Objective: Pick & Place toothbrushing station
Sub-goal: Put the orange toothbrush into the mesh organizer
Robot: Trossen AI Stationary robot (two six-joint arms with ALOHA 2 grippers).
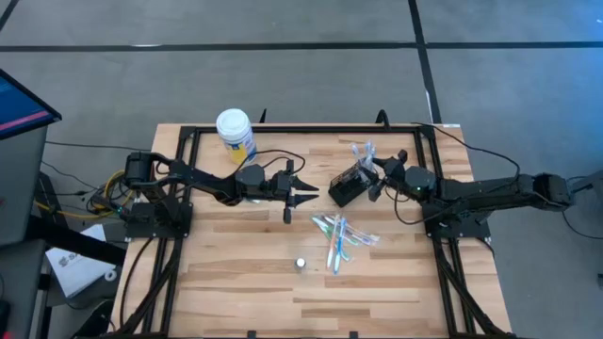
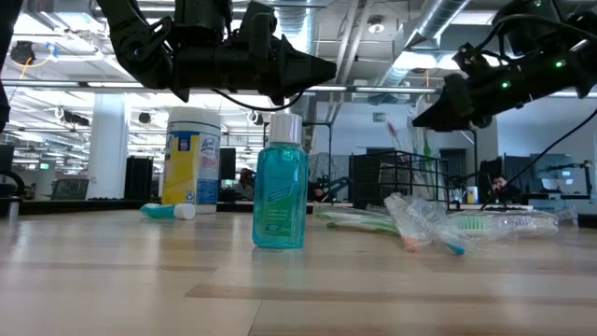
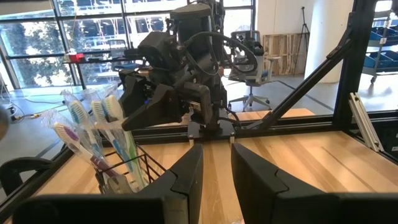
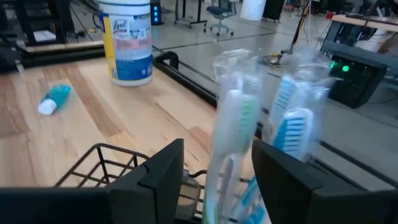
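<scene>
Wire-mesh holder (image 1: 350,185) of toothbrushes (image 4: 239,134) sits just beside the open right hand (image 1: 379,179).

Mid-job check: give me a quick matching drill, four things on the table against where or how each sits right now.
Things:
1. wire-mesh holder
2. white-lidded jar
3. teal bottle
4. loose toothbrushes

Places or states:
A. stands at the table's far edge, near the left arm
B. lie flat in a heap on the wood, mid-table
C. at the right gripper, wrapped brushes standing in it
D. stands upright alone toward the table's near edge

Pairs: 1-C, 2-A, 3-D, 4-B
</scene>
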